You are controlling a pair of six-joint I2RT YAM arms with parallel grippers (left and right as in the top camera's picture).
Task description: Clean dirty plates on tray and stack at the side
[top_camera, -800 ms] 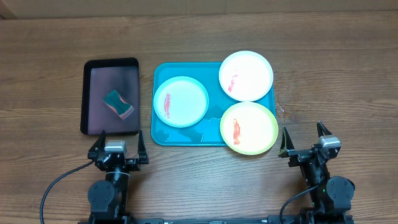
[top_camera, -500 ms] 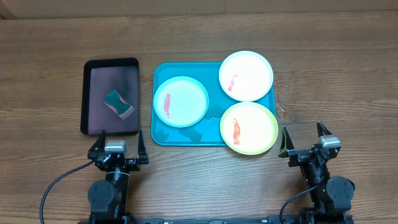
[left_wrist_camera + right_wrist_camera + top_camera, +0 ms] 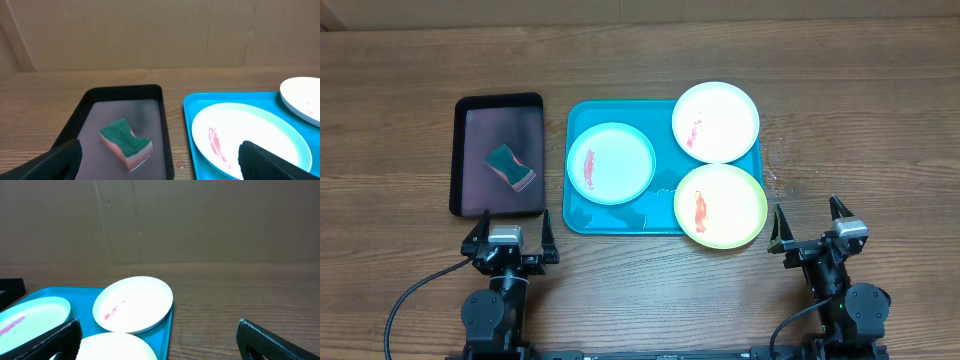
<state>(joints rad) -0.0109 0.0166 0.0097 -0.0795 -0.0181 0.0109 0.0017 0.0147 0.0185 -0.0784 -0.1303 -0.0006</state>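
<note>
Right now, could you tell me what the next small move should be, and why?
Probably reach the left gripper forward to the sponge in the black tray. It and the right gripper are open and empty, the sponge lies just ahead of the left one, and the three plates on the turquoise tray show red smears.

Sponge (image 3: 510,167) (green-topped) on black tray (image 3: 463,110)

A tabletop (image 3: 880,110) of brown wood grain is seen, its grain running left to right. Behind its far edge, a backdrop of plain brown cardboard panels (image 3: 150,30) is shown in both wrist views, marked by upright seams and creases. Everything is lit evenly and softly.
</note>
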